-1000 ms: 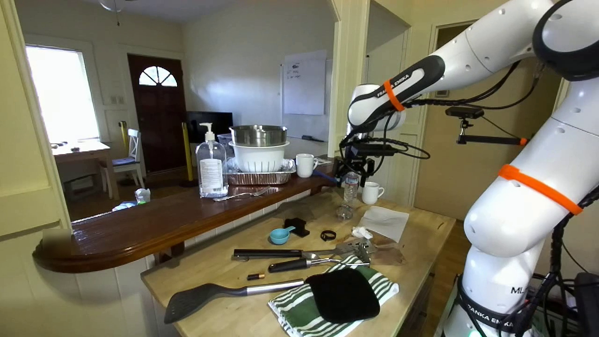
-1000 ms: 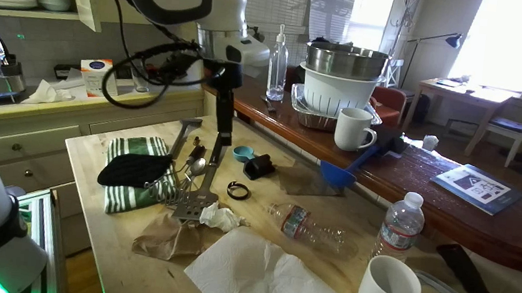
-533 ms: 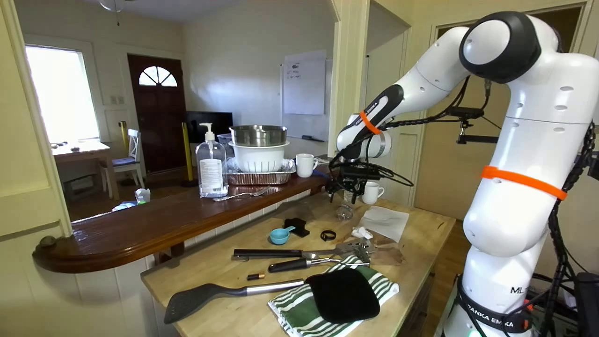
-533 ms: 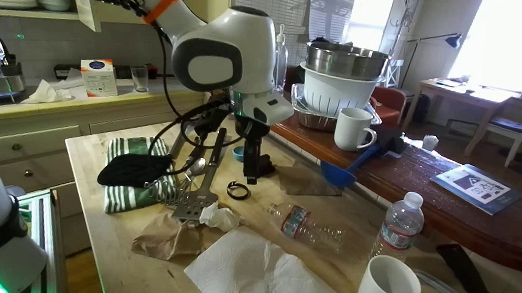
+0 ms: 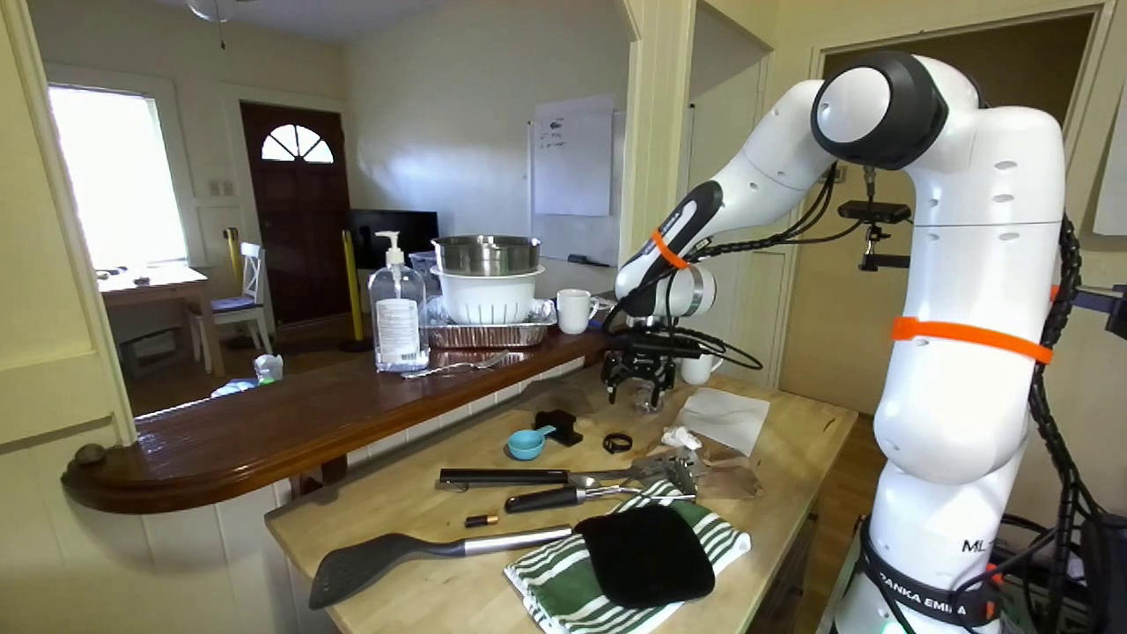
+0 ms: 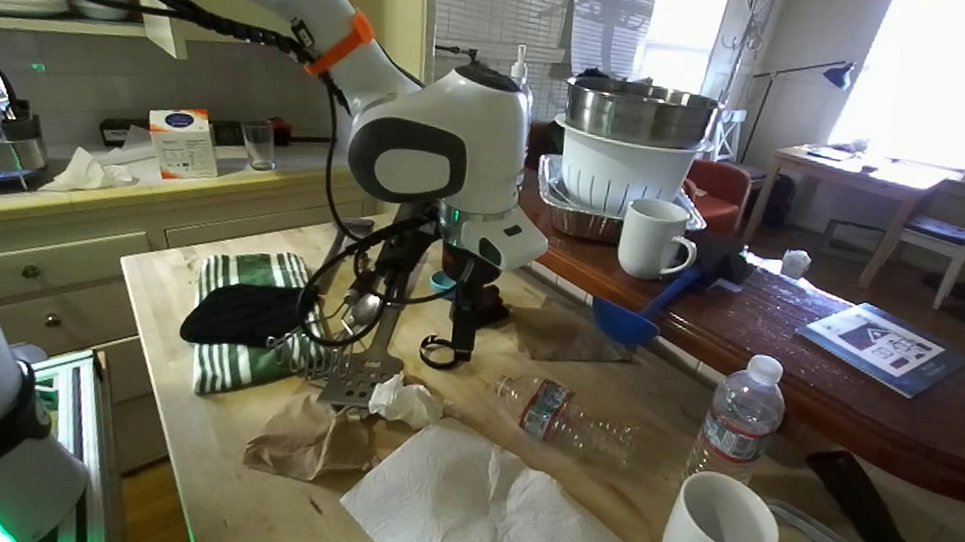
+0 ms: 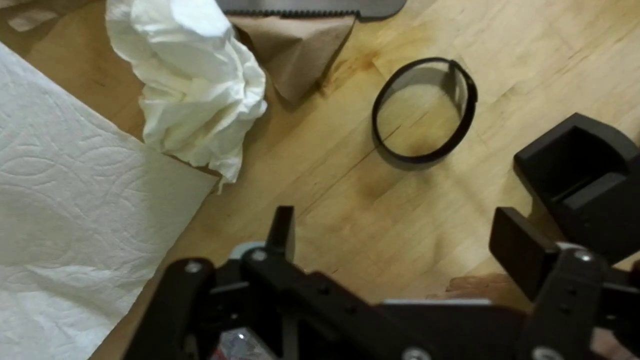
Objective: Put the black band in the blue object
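The black band (image 7: 469, 117) is a thin loop lying on the wooden table; it also shows in both exterior views (image 5: 618, 448) (image 6: 425, 357). My gripper (image 7: 392, 230) is open and empty, pointing down above the table. In the wrist view the band lies ahead of the fingertips, between their lines, touching neither. In an exterior view one fingertip (image 6: 461, 353) overlaps the band's edge; the gripper also shows behind the band (image 5: 632, 398). The blue object (image 6: 626, 325) is a dark-blue cup-like scoop with a long handle, resting at the wooden ledge's edge.
A black hollow piece (image 7: 575, 165) and a teal measuring cup (image 5: 526, 445) lie near the band. A crumpled tissue (image 7: 195, 95), a slotted metal spatula (image 6: 362, 374) and a bottle on its side (image 6: 549, 410) surround it. A white mug (image 6: 653, 243) stands on the ledge (image 6: 791, 372).
My gripper has come down toward the table and moved closer to the band. The band and the blue object have not moved.
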`<action>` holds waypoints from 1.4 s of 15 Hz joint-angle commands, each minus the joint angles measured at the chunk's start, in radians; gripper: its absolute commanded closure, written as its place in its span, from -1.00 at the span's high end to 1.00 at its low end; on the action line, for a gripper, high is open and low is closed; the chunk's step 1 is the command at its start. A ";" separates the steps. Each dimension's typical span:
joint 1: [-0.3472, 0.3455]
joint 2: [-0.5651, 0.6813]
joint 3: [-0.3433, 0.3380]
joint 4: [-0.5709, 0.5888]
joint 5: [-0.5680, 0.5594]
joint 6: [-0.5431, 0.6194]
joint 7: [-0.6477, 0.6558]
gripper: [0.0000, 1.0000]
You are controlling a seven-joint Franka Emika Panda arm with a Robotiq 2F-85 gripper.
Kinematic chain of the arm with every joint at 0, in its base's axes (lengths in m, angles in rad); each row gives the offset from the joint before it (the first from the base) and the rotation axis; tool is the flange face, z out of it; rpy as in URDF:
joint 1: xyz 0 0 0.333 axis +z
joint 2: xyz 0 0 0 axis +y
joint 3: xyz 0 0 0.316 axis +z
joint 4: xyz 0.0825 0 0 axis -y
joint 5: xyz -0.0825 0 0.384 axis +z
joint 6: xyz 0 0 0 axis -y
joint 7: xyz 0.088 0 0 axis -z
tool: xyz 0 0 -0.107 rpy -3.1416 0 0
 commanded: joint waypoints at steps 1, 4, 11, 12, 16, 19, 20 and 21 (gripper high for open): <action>0.010 0.010 -0.007 0.002 0.006 0.009 -0.011 1.00; 0.016 0.041 0.005 0.009 0.030 0.008 -0.040 1.00; 0.016 0.106 0.025 0.012 0.081 0.012 -0.087 0.46; 0.015 0.112 0.027 0.012 0.088 0.010 -0.095 0.32; 0.013 0.131 0.033 0.016 0.104 0.000 -0.106 -0.02; 0.015 0.145 0.037 0.021 0.103 -0.007 -0.110 -0.31; 0.017 0.147 0.037 0.023 0.099 -0.010 -0.108 -0.43; 0.019 0.145 0.035 0.025 0.089 -0.015 -0.103 -0.65</action>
